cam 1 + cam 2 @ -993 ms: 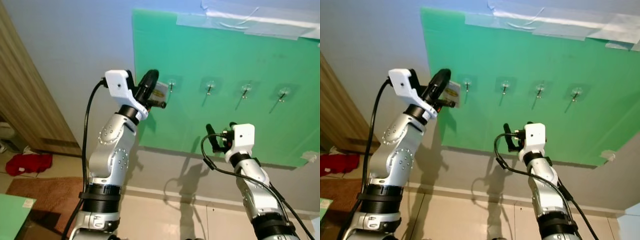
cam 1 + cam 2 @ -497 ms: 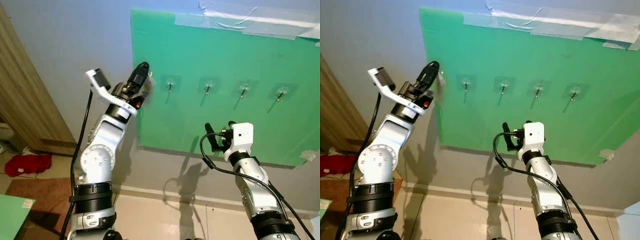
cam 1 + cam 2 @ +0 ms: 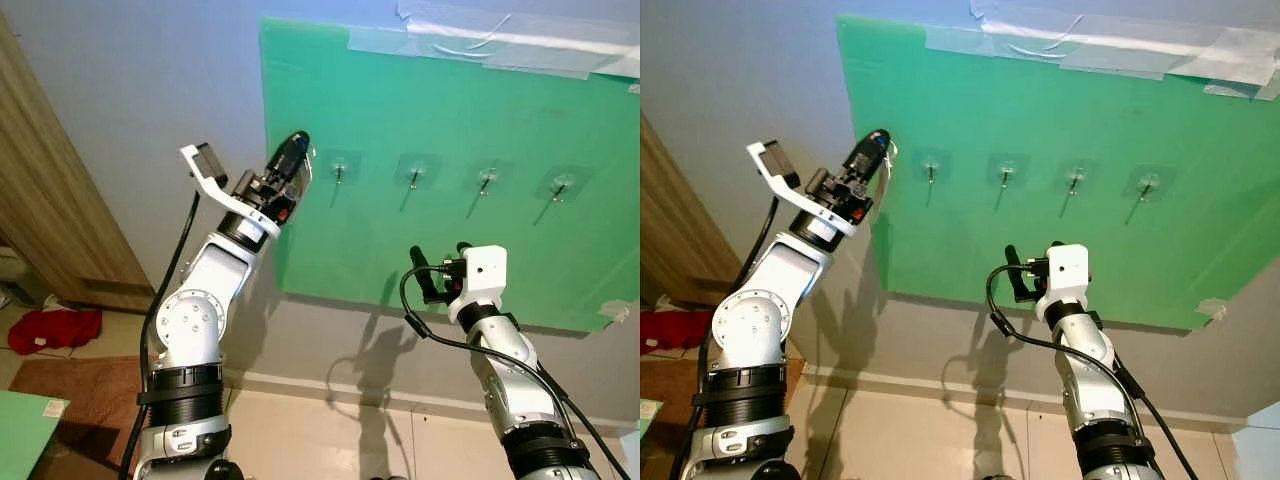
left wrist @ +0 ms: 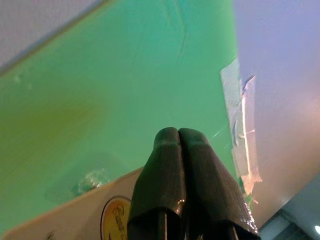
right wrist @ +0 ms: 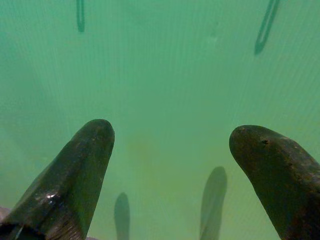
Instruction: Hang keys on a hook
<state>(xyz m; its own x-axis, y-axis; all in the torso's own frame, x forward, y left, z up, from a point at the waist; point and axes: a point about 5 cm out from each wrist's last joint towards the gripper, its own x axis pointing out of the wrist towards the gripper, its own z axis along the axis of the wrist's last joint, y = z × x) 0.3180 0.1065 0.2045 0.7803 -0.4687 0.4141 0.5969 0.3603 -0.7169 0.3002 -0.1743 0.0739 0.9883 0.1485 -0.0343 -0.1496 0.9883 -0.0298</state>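
Holding key tag tight, left gripper up near leftmost hook on green board. Right gripper wide apart, lower, facing board.

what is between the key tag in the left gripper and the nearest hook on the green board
Nothing visible. The left gripper holds the key tag up at the green board, just left of the leftmost hook, with bare board between them. The right gripper hangs lower, below the hooks and out of that path.
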